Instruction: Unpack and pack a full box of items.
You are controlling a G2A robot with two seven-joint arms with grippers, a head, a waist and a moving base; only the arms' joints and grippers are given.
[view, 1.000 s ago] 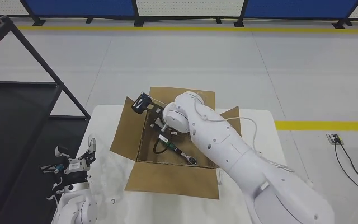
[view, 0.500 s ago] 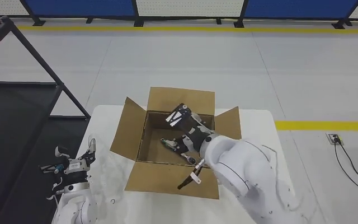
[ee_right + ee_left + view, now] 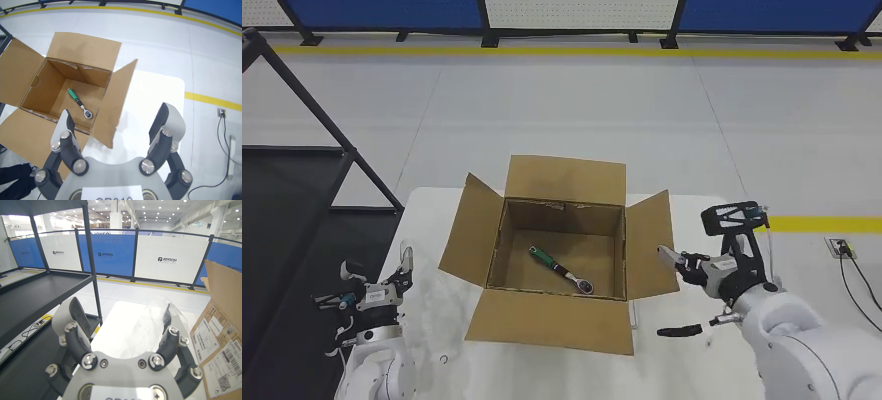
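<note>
An open cardboard box (image 3: 557,180) stands in the middle of the white table (image 3: 432,330), all flaps folded outward. Inside it lies a ratchet wrench (image 3: 560,269) with a green handle (image 3: 72,94). My right gripper (image 3: 674,292) hangs open above the table just right of the box's right flap (image 3: 115,98), with nothing between its fingers (image 3: 162,115). My left gripper (image 3: 377,265) stands open near the table's left edge, beside the box's labelled side (image 3: 217,332). A clear plastic wrap (image 3: 151,317) lies against one of its fingers.
A black metal shelf rack (image 3: 47,285) stands close to the left of the table (image 3: 292,200). Blue and white fence panels (image 3: 166,258) close off the far side. A power strip and cable (image 3: 221,113) lie on the floor at the right.
The right arm has swung out from over the box to the table's right side, uncovering the wrench. The left arm has not moved.
</note>
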